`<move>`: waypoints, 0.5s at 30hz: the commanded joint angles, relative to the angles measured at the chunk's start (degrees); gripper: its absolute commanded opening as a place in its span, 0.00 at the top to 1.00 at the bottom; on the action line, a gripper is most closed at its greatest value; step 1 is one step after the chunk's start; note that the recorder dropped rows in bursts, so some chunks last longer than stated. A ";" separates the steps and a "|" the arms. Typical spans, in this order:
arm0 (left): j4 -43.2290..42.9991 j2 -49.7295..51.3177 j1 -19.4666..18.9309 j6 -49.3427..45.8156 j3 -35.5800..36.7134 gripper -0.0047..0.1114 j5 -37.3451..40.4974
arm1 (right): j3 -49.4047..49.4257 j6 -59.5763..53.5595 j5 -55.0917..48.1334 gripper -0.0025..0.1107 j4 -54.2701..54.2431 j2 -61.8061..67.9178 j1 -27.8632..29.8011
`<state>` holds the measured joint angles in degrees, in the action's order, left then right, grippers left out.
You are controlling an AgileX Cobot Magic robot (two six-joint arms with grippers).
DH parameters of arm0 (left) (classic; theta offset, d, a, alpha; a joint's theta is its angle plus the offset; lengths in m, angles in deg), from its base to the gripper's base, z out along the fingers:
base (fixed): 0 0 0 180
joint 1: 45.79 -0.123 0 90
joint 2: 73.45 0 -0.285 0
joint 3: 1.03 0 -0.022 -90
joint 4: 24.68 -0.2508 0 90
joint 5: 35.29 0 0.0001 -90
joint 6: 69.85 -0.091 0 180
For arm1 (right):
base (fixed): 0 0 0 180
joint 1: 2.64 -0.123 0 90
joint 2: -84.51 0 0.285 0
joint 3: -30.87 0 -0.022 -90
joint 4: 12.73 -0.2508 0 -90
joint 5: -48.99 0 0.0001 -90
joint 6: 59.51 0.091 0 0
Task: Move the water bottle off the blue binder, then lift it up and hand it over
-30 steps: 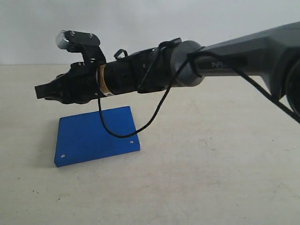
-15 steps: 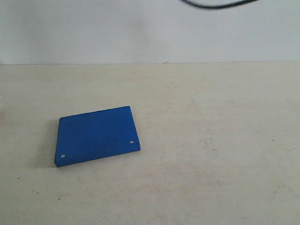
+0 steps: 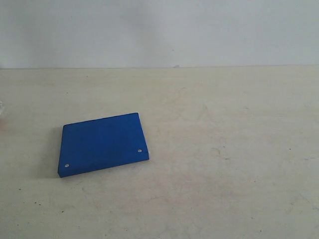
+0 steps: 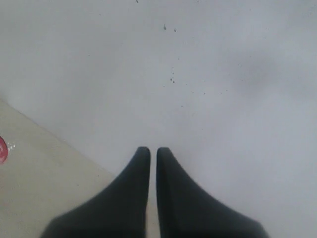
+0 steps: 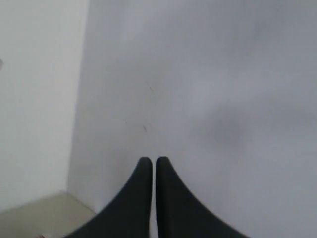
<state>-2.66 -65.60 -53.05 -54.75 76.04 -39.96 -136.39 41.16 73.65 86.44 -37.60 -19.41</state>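
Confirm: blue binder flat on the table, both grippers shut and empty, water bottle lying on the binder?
Wrong on the water bottle: the exterior view shows nothing on the blue binder. A red bit at the left wrist view's edge may be its cap. The rest holds: binder flat on the table, left gripper and right gripper shut and empty.
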 commanded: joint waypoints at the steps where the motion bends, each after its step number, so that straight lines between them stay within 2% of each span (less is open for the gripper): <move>1: -13.66 -0.06 0.02 -1.84 -7.82 0.92 2.32 | 18.40 -1.87 -5.21 0.98 0.77 -6.48 6.89; 3: -23.55 0.76 0.02 -4.49 -15.14 0.92 6.42 | 25.38 -1.75 -7.26 0.98 0.77 -9.47 8.60; 6: -31.12 7.79 -0.08 -8.25 -24.33 0.92 11.73 | 32.16 -1.62 -9.04 0.98 0.77 -12.39 9.11; 9: -31.30 20.16 -0.08 -16.04 -32.61 0.92 21.83 | 35.52 -1.62 -9.65 0.98 0.77 -13.03 9.11; 13: -27.17 38.93 -0.08 -20.45 -39.46 0.92 37.50 | 36.94 0.86 -9.45 0.98 0.77 -12.81 9.11; 15: -26.85 48.44 -0.08 -21.07 -42.00 0.92 41.96 | 37.08 1.41 -9.45 0.98 0.77 -12.81 9.11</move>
<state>-31.07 -28.02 -53.05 -73.63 36.91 -6.99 -99.52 41.52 64.83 87.45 -50.24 -10.66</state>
